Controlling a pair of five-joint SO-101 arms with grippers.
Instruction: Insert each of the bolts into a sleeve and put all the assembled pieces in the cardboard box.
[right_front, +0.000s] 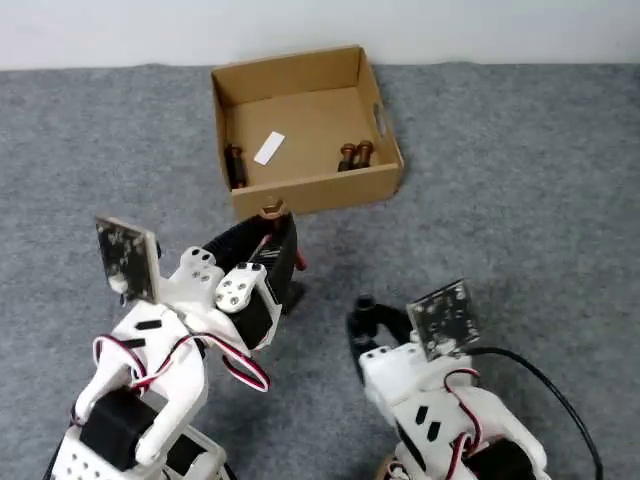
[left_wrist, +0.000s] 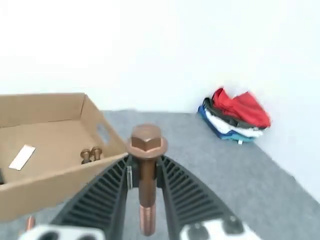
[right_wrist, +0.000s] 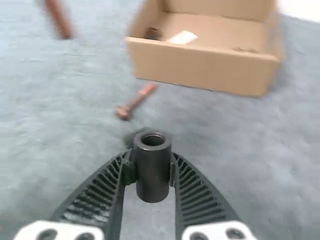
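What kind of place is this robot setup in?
Likely an ordinary room used as a makeshift workspace: grey carpet-like surface, plain white wall, folded red, white and blue clothes piled against it.

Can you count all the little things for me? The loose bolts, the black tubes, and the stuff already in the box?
Loose bolts: 2, one in the left hand, one on the carpet.
Black sleeves outside the box: 2, one in the right hand, one on the carpet.
Pieces in the cardboard box: 3.
White slip in the box: 1.
Total: 8.
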